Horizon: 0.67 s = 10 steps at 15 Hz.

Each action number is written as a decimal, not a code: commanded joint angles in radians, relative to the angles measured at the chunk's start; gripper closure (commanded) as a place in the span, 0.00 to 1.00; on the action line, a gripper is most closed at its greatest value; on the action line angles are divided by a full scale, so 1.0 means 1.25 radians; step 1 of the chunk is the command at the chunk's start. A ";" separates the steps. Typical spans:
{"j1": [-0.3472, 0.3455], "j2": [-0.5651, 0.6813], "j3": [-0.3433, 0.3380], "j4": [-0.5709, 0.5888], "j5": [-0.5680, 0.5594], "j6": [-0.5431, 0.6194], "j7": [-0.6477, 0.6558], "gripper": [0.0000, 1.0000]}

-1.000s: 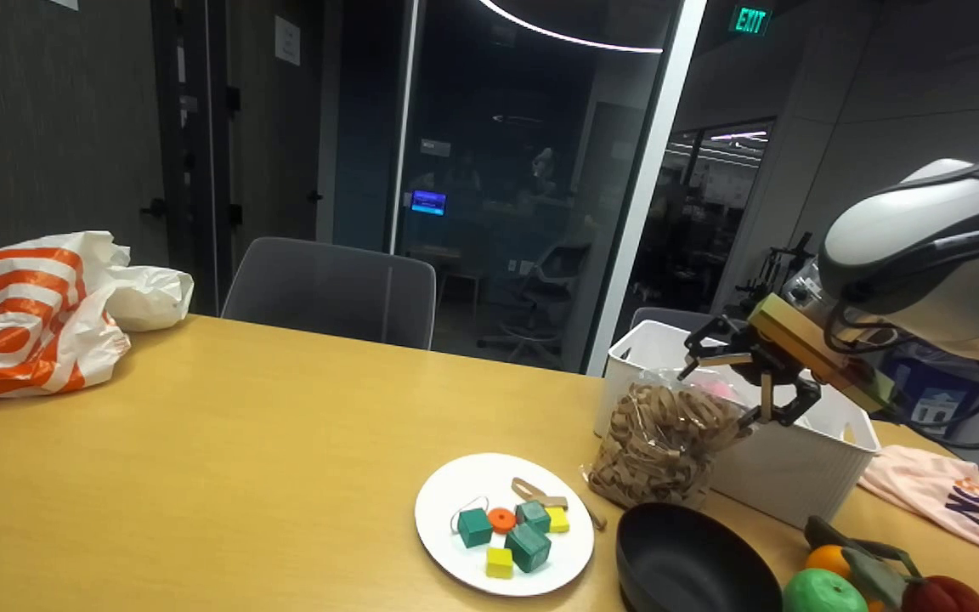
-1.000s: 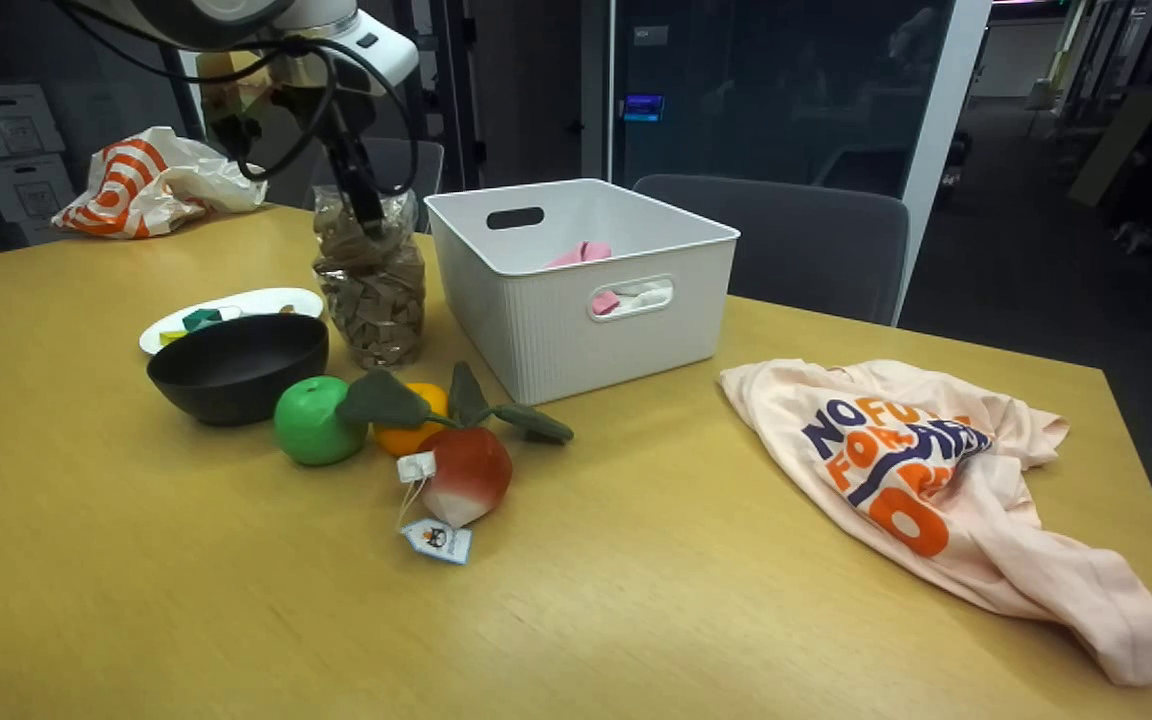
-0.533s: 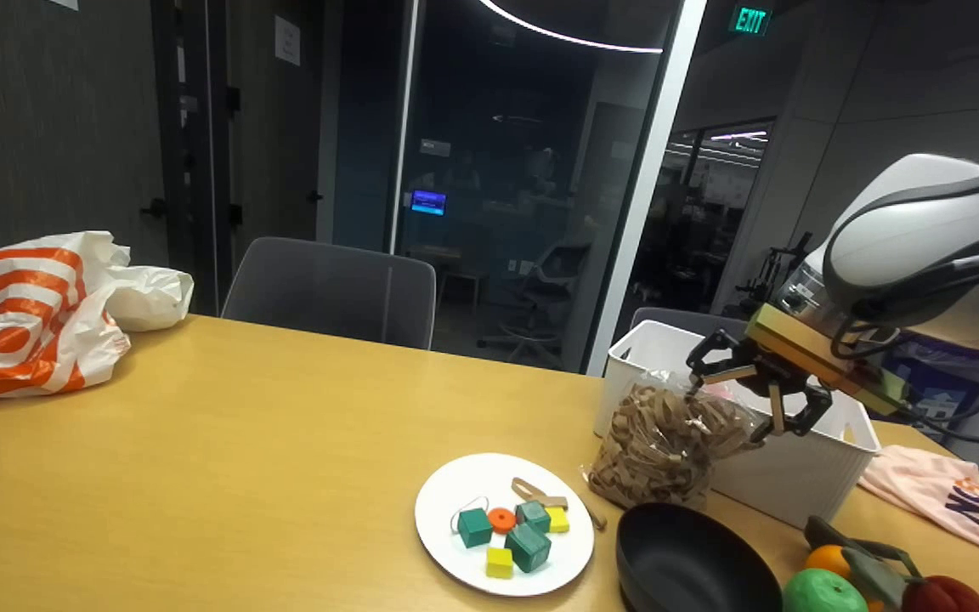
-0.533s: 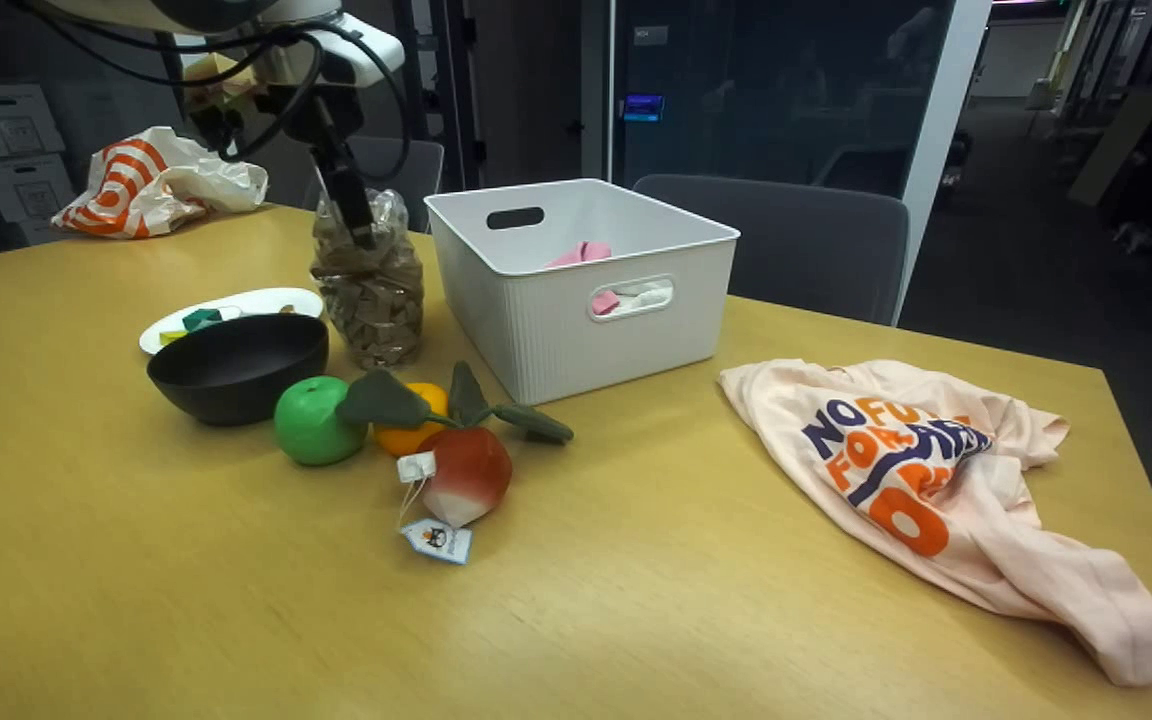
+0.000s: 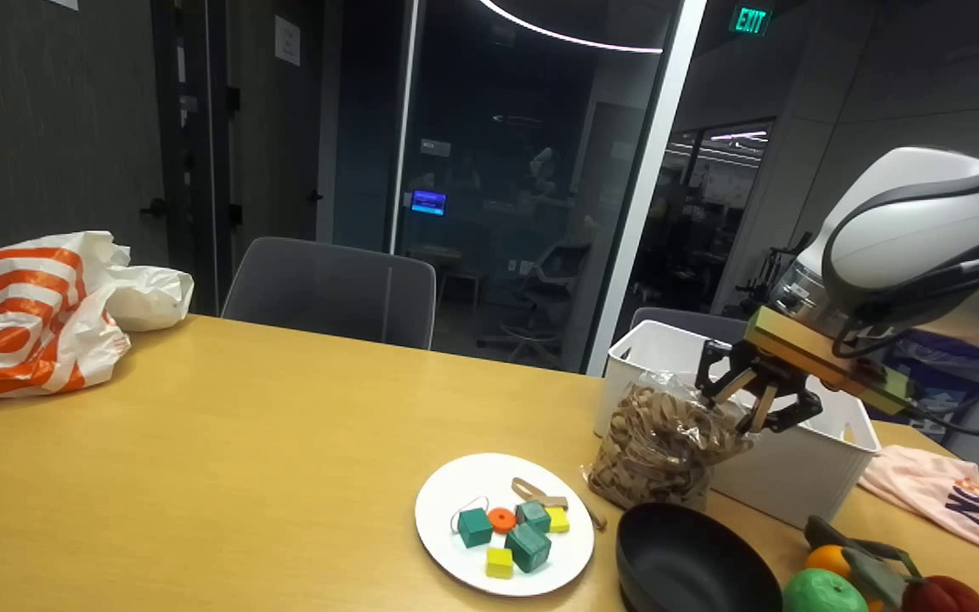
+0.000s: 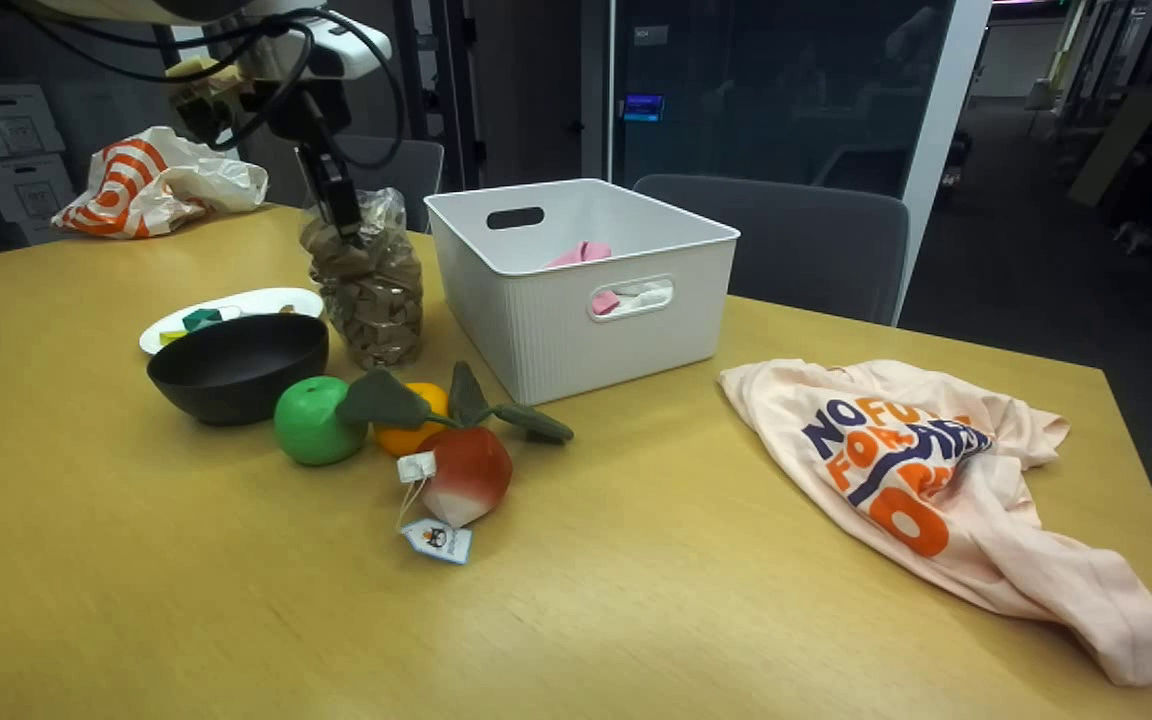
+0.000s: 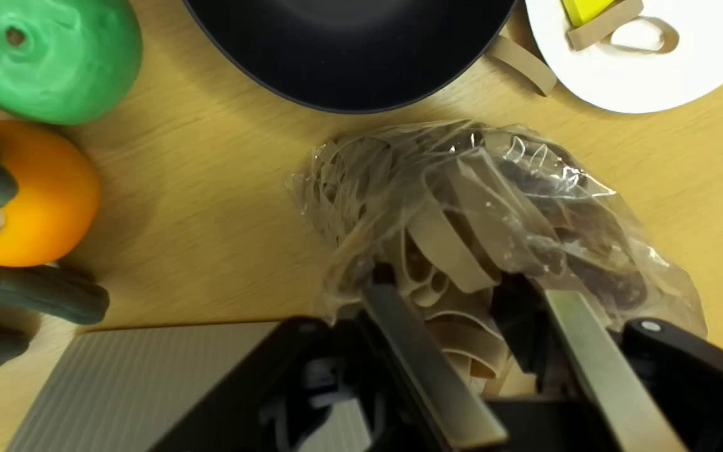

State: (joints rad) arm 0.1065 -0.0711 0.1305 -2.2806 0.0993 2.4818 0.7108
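Your gripper (image 7: 449,284) sits over the top of the clear bag (image 5: 664,446), next to a long ribbed side of the white bin (image 6: 576,350). Its jaws stand partly apart, astride the bag's crinkled upper part, with plastic and brown bands (image 7: 443,245) between the fingertips; you cannot tell from these views whether they pinch it or merely straddle it. The bag stands upright on the table (image 6: 576,600), just beside the bin; whether it touches the bin's wall, you cannot make out.

Inside the bin you see something pink (image 6: 586,252). On the bag's side of the bin, but farther out from it, you have the black bowl (image 6: 236,385) and the white plate (image 5: 451,561), which carries green blocks (image 5: 529,546), yellow blocks (image 5: 499,563) and an orange ring (image 5: 502,520). Near one corner of the bin you find the orange fruit (image 7: 48,194) and the leafy red vegetable (image 6: 466,470), with the green fruit (image 6: 316,425) farther from the bin. Off the end of the bin at that corner, your pale printed cloth (image 6: 936,480) lies rumpled. The white shopping bag (image 5: 22,314) rests well apart from the bin, and a chair back (image 6: 786,240) rises behind the bin's other long side.
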 commanded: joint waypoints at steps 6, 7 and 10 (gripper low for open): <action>-0.003 -0.039 0.002 0.008 -0.001 -0.011 -0.005 0.94; -0.003 -0.044 0.001 0.009 0.005 -0.012 -0.011 0.92; -0.004 -0.066 -0.004 0.012 0.033 -0.010 -0.031 0.91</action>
State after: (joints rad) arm 0.1060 -0.1103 0.1297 -2.2715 0.1048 2.4818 0.7062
